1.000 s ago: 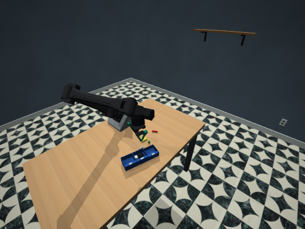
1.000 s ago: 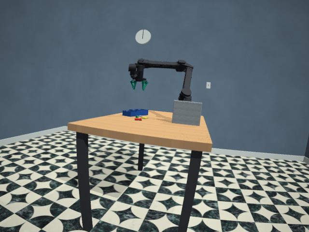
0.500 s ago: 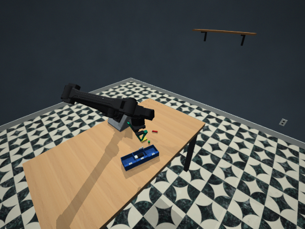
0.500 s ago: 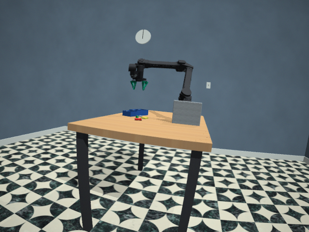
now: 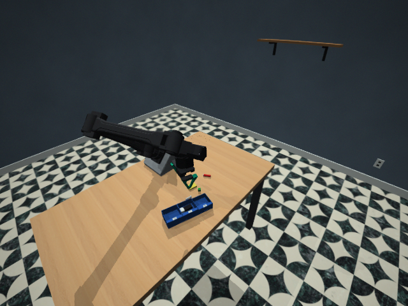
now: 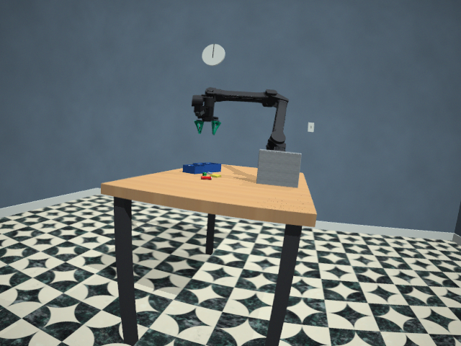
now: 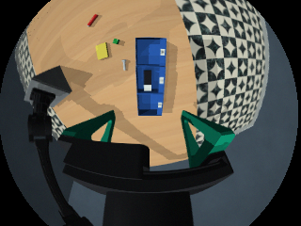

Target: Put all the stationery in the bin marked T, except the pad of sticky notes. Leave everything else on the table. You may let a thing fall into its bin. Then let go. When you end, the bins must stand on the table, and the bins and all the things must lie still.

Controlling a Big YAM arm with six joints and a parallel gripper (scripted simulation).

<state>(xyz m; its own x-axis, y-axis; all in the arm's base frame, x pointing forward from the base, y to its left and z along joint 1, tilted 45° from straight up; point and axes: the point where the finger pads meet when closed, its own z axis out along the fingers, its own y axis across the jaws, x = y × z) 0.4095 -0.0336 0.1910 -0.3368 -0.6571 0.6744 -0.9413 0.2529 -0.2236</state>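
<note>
I see the blue bin [image 7: 150, 75] lying near the table's [image 5: 99, 210] far long edge, split into three compartments; the middle one holds a black and white thing. Its small white labels are too small for me to read. Beside it lie a yellow pad [image 7: 102, 51], a green block [image 7: 116, 41], a grey piece [image 7: 124, 63] and a red piece [image 7: 93, 21], all apart. My claw [image 6: 207, 126] hangs high above them, fingers wide, holding nothing.

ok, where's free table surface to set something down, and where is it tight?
Bare wood: the long stretch from the blue bin to the table's far end, and the corner past the grey base. Crowded: between base and bin, where red piece, yellow pad and green bit lie.
</note>
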